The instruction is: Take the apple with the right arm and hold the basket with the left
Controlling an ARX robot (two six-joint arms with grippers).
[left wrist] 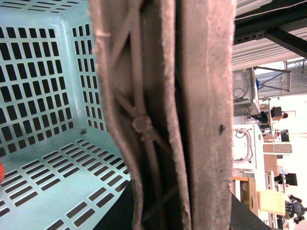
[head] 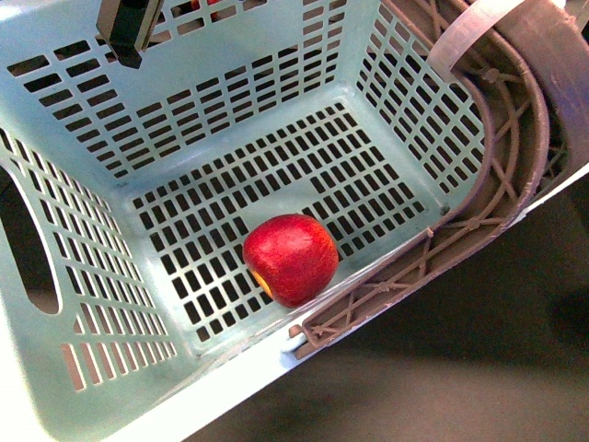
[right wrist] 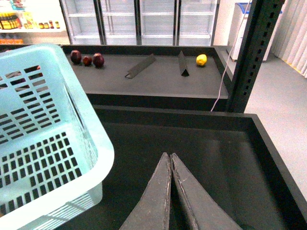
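Observation:
The apple [head: 291, 259], red with a yellow patch, lies on the slotted floor inside the aqua basket [head: 230, 110], against its near wall. A red sliver of the apple [left wrist: 1, 170] shows at the edge of the left wrist view. My left gripper [left wrist: 168, 158] is shut on the basket's brownish lattice handle [left wrist: 139, 124], which also shows at the basket's right side [head: 515, 138]. My right gripper [right wrist: 169, 155] is shut and empty, outside the basket [right wrist: 43, 143], over a dark tray. A dark gripper tip [head: 127, 41] pokes above the basket's far wall.
The dark tray [right wrist: 225, 158] has raised walls. Behind it, a shelf holds three dark red fruits [right wrist: 86, 59], a small yellow fruit [right wrist: 201, 59] and two dark wedge dividers [right wrist: 141, 66]. A black perforated post [right wrist: 252, 52] stands at the right.

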